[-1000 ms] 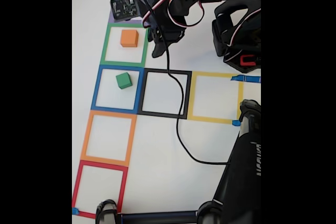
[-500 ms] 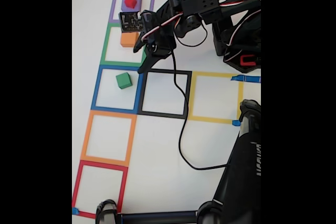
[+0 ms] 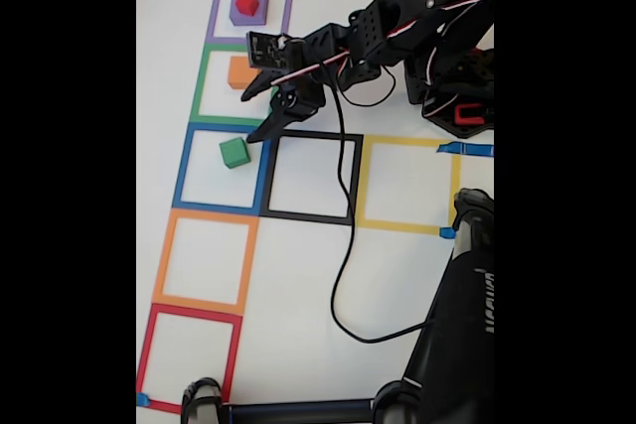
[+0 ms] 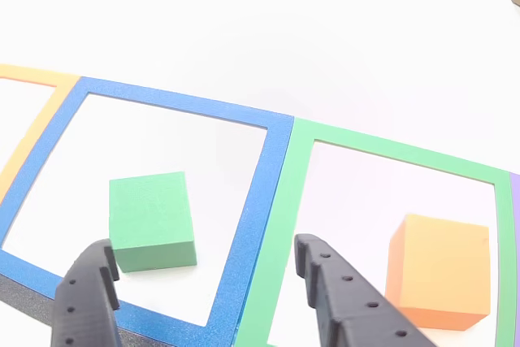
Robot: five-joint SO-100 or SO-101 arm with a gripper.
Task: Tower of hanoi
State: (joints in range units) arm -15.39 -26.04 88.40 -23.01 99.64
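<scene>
In the fixed view a red block [image 3: 247, 2] sits on top of a purple block [image 3: 248, 11] inside the purple tape square. An orange block [image 3: 238, 72] lies in the green tape square, partly covered by the arm. A green block [image 3: 235, 152] lies in the blue tape square. My gripper [image 3: 249, 116] hovers open between the orange and green blocks with nothing in it. In the other view the gripper [image 4: 203, 248] straddles the blue and green tape, with the green block [image 4: 152, 221] just beside its left finger [image 4: 85, 298] and the orange block [image 4: 440, 270] right of the other finger.
A column of tape squares runs down the white sheet: purple, green, blue, orange [image 3: 204, 260], red [image 3: 189, 354]. Black [image 3: 313, 176] and yellow [image 3: 407, 184] squares lie to the right. A black cable [image 3: 343, 245] trails across the sheet. The arm's base [image 3: 457, 86] and a black stand [image 3: 457, 325] occupy the right side.
The arm has swung from over the purple square down the fixed view to between the orange and green blocks. The red block on the purple one has come into sight.
</scene>
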